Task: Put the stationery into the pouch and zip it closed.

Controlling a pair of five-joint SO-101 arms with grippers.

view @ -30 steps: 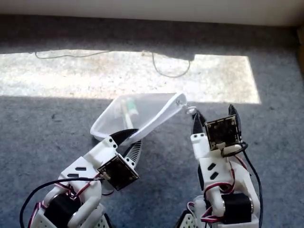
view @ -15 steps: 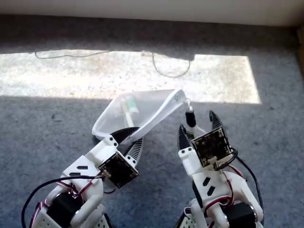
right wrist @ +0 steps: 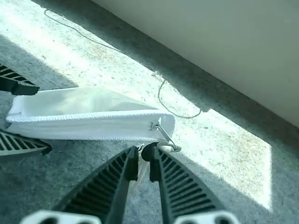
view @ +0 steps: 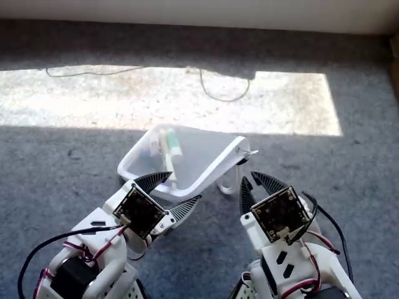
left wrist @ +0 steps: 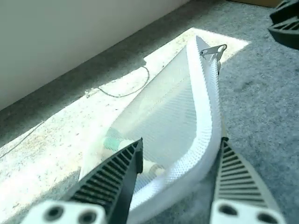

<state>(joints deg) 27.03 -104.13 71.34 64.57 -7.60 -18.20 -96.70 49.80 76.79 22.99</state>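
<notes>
A white mesh pouch (view: 202,159) lies on the grey carpet, with a pen (view: 167,146) and other stationery showing through its mesh. My left gripper (view: 186,187) stands open astride the pouch's near end (left wrist: 173,107), one finger on each side and the pen (left wrist: 112,142) beyond them. The metal zip pull (view: 249,151) sticks out at the pouch's right corner. My right gripper (view: 249,178) sits just short of that corner, its fingertips almost touching. In the right wrist view the zip pull (right wrist: 163,135) hangs just beyond the gripper (right wrist: 141,149), outside the fingers.
A thin cable (view: 218,93) loops over the sunlit strip of carpet (view: 93,99) behind the pouch. A pale wall base (view: 199,12) closes off the far side. Grey carpet spreads to the left and right of both arms.
My right gripper pulled back from the zip pull towards its base and its fingers came together. The left gripper's fingers spread apart, and the pouch settled lower and flatter.
</notes>
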